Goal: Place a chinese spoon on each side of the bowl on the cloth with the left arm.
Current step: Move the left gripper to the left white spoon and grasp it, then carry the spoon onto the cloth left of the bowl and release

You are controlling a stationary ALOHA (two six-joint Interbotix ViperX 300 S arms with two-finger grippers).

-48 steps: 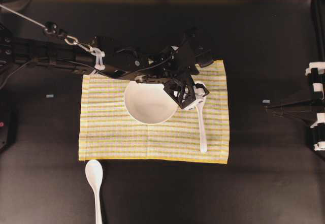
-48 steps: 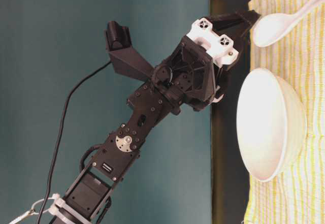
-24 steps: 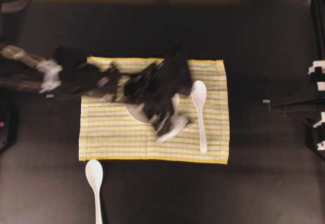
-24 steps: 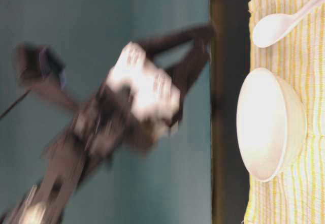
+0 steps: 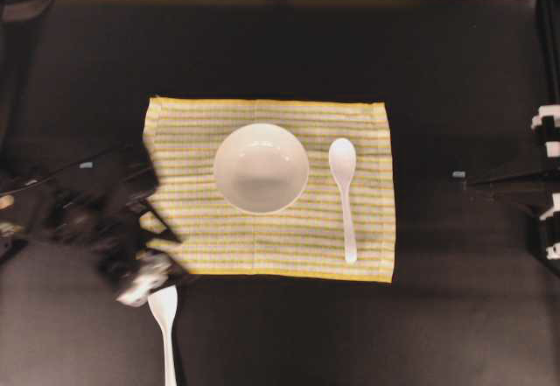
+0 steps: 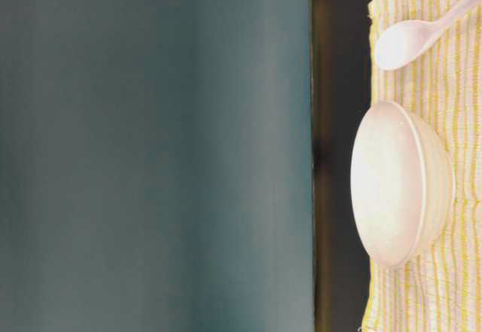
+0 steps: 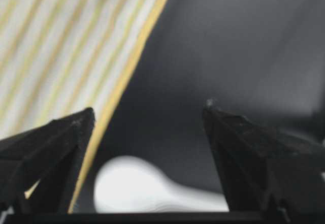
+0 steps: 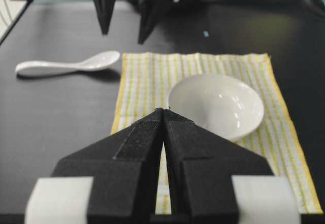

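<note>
The white bowl (image 5: pixel 261 167) sits in the middle of the striped yellow cloth (image 5: pixel 201 246). One chinese spoon (image 5: pixel 344 195) lies on the cloth to the bowl's right, handle toward the front edge. The other chinese spoon (image 5: pixel 164 305) lies on the black table just off the cloth's front left corner. My left gripper (image 5: pixel 144 277), motion-blurred, hangs over that spoon's scoop. In the left wrist view the left gripper (image 7: pixel 150 108) is open, its jaws wide apart, with the scoop (image 7: pixel 132 188) low between them and untouched. My right gripper (image 8: pixel 163 111) is shut and holds nothing.
The cloth's yellow edge (image 7: pixel 127 76) runs just beside the left jaw. The right arm (image 5: pixel 525 185) rests at the table's right edge, away from the cloth. The table-level view has the bowl (image 6: pixel 399 185) and the placed spoon (image 6: pixel 407 42) on the cloth (image 6: pixel 452 287).
The left arm has swung fast from above the bowl's right side to the cloth's front left corner, leaving one spoon on the cloth. Its jaws stay open.
</note>
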